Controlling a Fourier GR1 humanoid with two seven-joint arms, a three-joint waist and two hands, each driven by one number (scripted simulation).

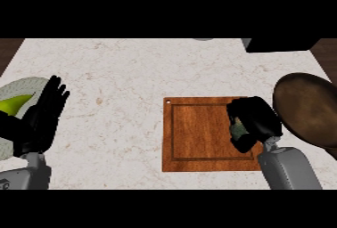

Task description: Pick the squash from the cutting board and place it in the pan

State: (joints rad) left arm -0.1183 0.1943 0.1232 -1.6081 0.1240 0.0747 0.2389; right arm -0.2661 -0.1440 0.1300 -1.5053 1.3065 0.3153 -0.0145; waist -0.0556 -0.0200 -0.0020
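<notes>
A wooden cutting board [197, 133] lies right of the counter's middle. Over its right edge my right hand [255, 119] is curled around a small grey-green squash [237, 129], of which only a sliver shows between the fingers. A dark brown pan [308, 107] sits at the right edge of the counter, just right of that hand. My left hand [45, 113] rests open at the far left, fingers pointing up, holding nothing.
A pale plate [14, 91] with a yellow-green item [13, 104] lies at the left edge, partly behind my left hand. A dark block [276, 44] stands at the back right corner. Bare marble counter [112, 71] spans the middle and back.
</notes>
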